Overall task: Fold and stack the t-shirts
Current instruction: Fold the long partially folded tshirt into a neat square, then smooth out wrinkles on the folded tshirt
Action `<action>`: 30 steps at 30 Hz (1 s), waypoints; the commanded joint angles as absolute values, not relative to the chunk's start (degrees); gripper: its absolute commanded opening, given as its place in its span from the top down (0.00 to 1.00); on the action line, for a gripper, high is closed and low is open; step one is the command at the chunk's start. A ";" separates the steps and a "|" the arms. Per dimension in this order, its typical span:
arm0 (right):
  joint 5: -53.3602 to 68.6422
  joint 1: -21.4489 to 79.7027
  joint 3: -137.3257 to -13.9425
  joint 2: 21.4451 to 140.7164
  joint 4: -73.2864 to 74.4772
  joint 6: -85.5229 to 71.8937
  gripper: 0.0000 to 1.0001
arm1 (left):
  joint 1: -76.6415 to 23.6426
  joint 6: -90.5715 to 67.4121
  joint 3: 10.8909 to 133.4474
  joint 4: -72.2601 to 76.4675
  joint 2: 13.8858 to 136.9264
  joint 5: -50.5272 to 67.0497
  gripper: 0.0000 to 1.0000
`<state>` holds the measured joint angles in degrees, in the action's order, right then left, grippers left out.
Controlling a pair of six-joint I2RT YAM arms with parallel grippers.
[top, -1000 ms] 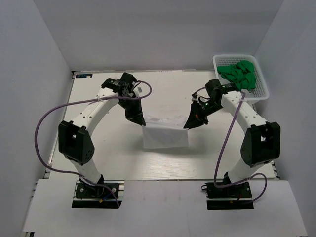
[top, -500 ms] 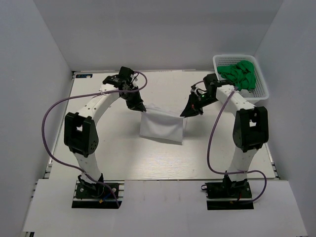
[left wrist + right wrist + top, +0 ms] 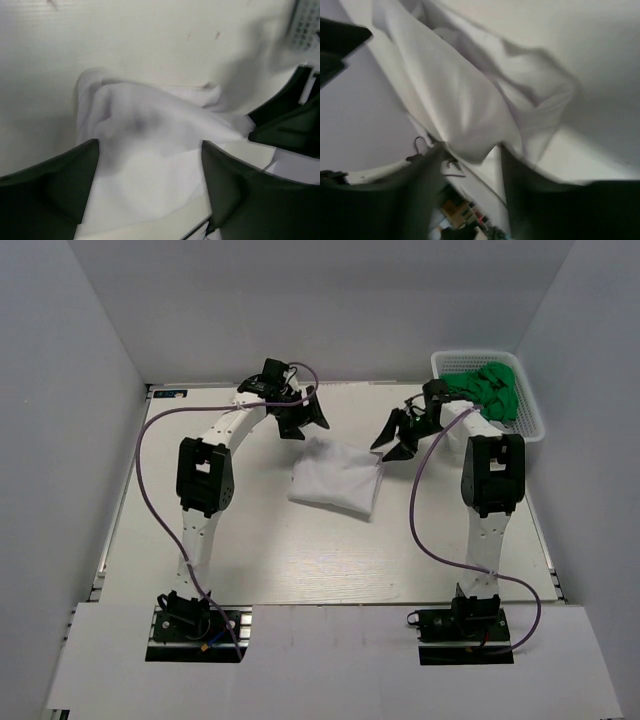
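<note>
— What is hard to make out here?

— The right wrist view is badly blurred. It shows white cloth in loose folds and two dark fingers at the bottom edge, smeared, with a gap between them. The left wrist view is soft too, and its right edge cuts off the other arm's dark parts. No neck label shows in any view.

— Where is the white t-shirt?

— On the table, around the middle and a little to the far side. It lies as a rumpled, roughly square bundle. How many layers it has, I cannot tell.

— And the tools?

— The left tool hangs just beyond the shirt's far left corner with its fingers apart and nothing between them. From its own camera the cloth lies below the gap. The right tool is near the far right corner, fingers also spread. From above it looks clear of the shirt, though the blur leaves contact at the tips unsure.

— Any containers?

— One white mesh basket at the far right corner of the table. Bunched green cloth fills it, heaped toward its right side. Whether that is one piece or several is not visible.
</note>
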<state>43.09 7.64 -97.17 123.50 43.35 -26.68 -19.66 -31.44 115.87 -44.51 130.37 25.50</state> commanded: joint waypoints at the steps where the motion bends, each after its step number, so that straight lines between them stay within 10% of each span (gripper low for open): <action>1: 34.92 5.63 -104.92 123.75 41.39 -28.04 0.36 | -18.90 -28.40 127.08 -45.79 133.15 27.94 0.00; 2: 32.98 5.54 -105.64 123.14 41.57 -28.04 0.10 | -18.90 -28.39 127.61 -46.31 133.15 27.34 0.00; 30: 29.11 10.19 -84.72 118.91 14.32 -32.87 0.10 | -23.55 -28.30 96.86 -30.41 126.65 28.74 0.00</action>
<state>33.50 11.11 -83.57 116.77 17.65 -31.66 -24.40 -28.08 97.78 -29.98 125.38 31.03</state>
